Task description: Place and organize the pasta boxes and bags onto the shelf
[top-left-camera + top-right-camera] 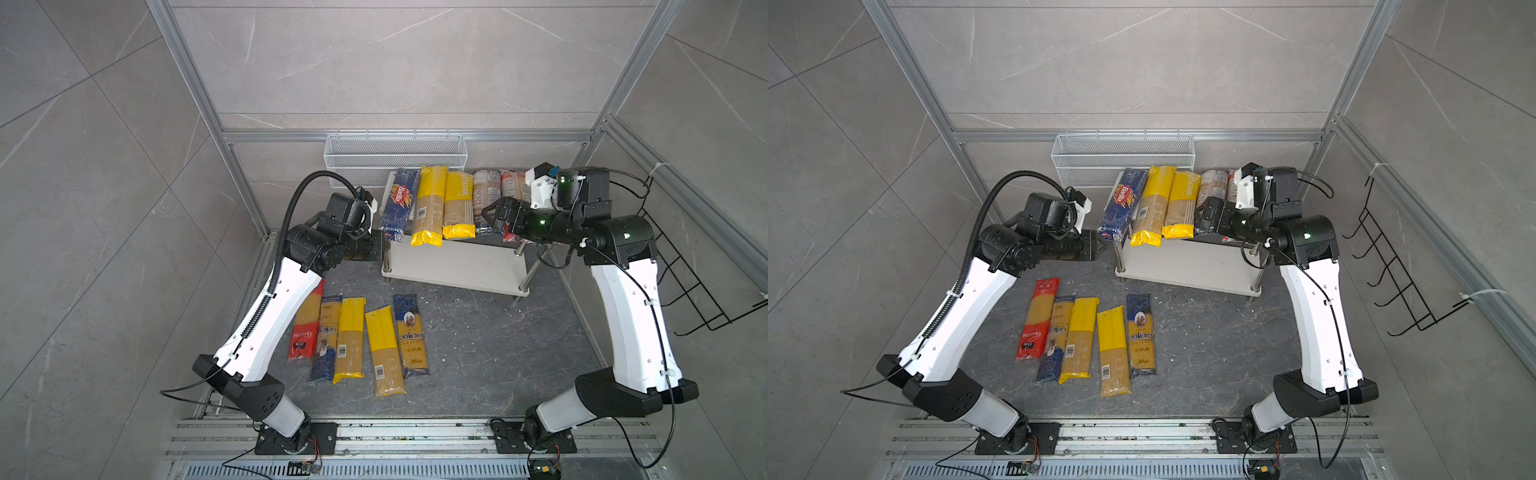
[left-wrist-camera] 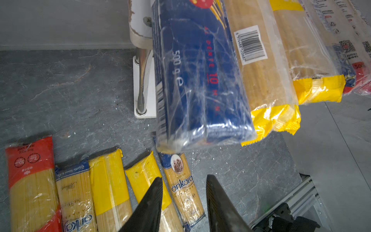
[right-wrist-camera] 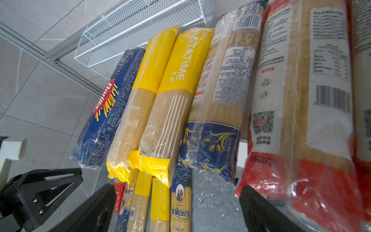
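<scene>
In both top views the shelf (image 1: 457,266) stands at the back of the dark floor mat, and six packs lie side by side on its top board. Their long sides run from the back edge to the front edge, and their ends stick out over the front edge. The blue Barilla pack (image 1: 400,203) lies at the left edge of that board. The left gripper (image 1: 1100,246) sits just beside its near end, much nearer than the other arm. The right gripper (image 1: 490,216) hangs at the right end of the row.

In the left wrist view the left gripper's fingers (image 2: 152,202) stand a little apart and hold nothing. The Barilla pack's near end is straight ahead of them, and its long side points away.

In the right wrist view the right gripper's fingers (image 3: 261,209) are spread wide and empty, with the red-ended bag (image 3: 301,120) just beside one finger.

Five more packs (image 1: 1084,336) lie on the mat near its front edge.
</scene>
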You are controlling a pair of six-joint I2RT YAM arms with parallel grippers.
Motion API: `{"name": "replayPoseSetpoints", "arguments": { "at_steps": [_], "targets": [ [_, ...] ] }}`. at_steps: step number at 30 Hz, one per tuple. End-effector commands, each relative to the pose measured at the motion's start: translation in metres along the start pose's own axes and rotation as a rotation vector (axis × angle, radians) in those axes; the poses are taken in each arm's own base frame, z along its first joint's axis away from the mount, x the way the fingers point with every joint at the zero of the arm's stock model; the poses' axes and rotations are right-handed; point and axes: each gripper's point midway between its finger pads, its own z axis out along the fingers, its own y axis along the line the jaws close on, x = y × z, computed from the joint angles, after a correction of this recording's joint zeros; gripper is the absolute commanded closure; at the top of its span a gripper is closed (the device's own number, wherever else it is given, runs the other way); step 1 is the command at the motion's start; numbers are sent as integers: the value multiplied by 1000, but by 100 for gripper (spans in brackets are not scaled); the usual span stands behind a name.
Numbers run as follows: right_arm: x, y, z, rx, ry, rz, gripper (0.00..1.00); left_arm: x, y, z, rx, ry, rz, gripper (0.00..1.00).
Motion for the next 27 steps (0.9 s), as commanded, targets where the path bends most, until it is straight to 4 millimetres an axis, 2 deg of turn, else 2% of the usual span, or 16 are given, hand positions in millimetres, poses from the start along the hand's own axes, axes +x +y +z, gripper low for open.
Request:
{"name": "replayPoseSetpoints", "arguments": {
  "at_steps": [1, 13, 20, 23, 27],
  "targets": [
    [0, 0, -1, 5, -3, 8, 0, -19, -9, -2, 29, -46, 53, 62],
    [6, -7, 7, 35, 20, 1, 0, -32, -12, 21, 24, -19, 80, 63],
    [12, -10, 15, 39, 44, 2, 0, -38, -4, 28, 3, -15, 74, 61],
    [12, -10, 15, 39, 48, -2, 0, -38, -7, 27, 20, -12, 75, 53],
    [13, -11, 12, 43, 50, -16, 0, -35, -6, 20, 15, -7, 75, 25]
  ]
}}
